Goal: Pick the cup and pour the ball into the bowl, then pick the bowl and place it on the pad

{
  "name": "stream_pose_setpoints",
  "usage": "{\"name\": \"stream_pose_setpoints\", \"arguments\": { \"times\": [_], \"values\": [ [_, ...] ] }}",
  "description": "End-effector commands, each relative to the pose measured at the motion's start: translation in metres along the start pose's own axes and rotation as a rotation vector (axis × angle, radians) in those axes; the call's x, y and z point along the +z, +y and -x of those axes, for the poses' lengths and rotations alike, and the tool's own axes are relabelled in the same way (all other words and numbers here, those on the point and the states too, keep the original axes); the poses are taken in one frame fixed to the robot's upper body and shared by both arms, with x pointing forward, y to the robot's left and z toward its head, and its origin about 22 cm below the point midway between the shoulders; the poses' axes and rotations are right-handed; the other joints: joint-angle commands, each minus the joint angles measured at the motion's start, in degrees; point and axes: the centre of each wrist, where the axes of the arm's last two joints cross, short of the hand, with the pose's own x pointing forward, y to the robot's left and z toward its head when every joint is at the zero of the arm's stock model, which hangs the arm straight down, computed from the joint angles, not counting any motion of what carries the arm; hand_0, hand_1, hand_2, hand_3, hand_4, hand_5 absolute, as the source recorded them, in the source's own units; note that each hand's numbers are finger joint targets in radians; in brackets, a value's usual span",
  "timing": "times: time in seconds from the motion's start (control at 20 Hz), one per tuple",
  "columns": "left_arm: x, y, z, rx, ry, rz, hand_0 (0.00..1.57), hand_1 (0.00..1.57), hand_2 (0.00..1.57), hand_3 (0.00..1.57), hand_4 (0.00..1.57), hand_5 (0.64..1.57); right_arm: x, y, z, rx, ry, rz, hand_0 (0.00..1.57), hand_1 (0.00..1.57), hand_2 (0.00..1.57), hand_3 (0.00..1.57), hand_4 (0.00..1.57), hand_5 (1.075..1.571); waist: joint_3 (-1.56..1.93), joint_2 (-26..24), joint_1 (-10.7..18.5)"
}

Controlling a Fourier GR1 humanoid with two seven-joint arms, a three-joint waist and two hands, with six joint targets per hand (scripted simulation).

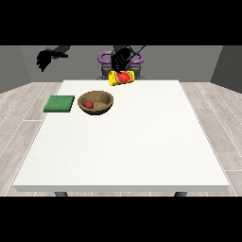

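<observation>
red ball [88, 103] rests inside wooden bowl [96, 102], below and viewer-left of the hand at the view's right [121, 58]. green pad [59, 103] lies beside the bowl. that hand grasps the tipped yellow cup [122, 78]. the hand at the view's left [47, 57] hangs raised, fingers curled, holding nothing.

Taking the bowl [96, 102] as landmark: the desk [142, 151] lies bare in front of it and far off to its right in the view. A green pad [59, 104] sits near its left side with a narrow strip of desk between. Behind it to the right, a tipped cup [122, 78] hangs above the desk's far edge.
</observation>
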Motion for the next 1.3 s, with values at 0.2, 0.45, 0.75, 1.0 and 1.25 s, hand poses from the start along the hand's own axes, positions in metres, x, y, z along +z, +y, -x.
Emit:
{"name": "stream_pose_setpoints", "arguments": {
  "times": [0.2, 0.45, 0.75, 1.0, 1.25],
  "values": [
    [0.014, -0.012, 0.029, 0.875, 0.464, -0.081, 1.17, 1.17, 1.44, 1.27, 1.46, 1.170, 0.007, -0.008, 0.001, -0.015, 0.018, 0.108, 0.00, 0.00, 0.00, 0.00, 0.10, 1.565, -0.63, 0.6, 7.2],
    [0.040, -0.027, 0.030, 1.394, 0.704, -0.140, 0.00, 0.00, 0.00, 0.00, 0.42, 1.561, -0.024, 0.028, -0.009, -0.043, -0.078, 0.030, 0.00, 0.00, 0.00, 0.00, 0.35, 1.567, -1.44, 9.7, 4.2],
    [0.062, -0.016, 0.037, 1.822, 0.512, -0.324, 0.00, 0.00, 0.00, 0.00, 0.00, 1.563, -0.050, 0.070, -0.010, -0.038, -0.114, 0.107, 0.00, 0.00, 0.00, 0.00, 0.25, 1.571, -0.47, 12.8, 8.8],
    [0.090, -0.040, 0.026, 1.962, 0.324, -0.344, 0.00, 0.00, 0.00, 0.00, 0.00, 1.564, -0.059, 0.091, -0.005, -0.086, -0.083, 0.206, 0.00, 0.00, 0.00, 0.00, 0.31, 1.570, 0.01, 14.3, 14.0],
    [0.107, -0.065, 0.049, 1.982, 0.279, -0.352, 0.00, 0.00, 0.00, 0.00, 0.00, 1.564, -0.074, 0.124, 0.005, -0.113, -0.113, 0.233, 0.00, 0.00, 0.00, 0.00, 0.31, 1.569, 0.09, 15.1, 14.1]
  ]
}}
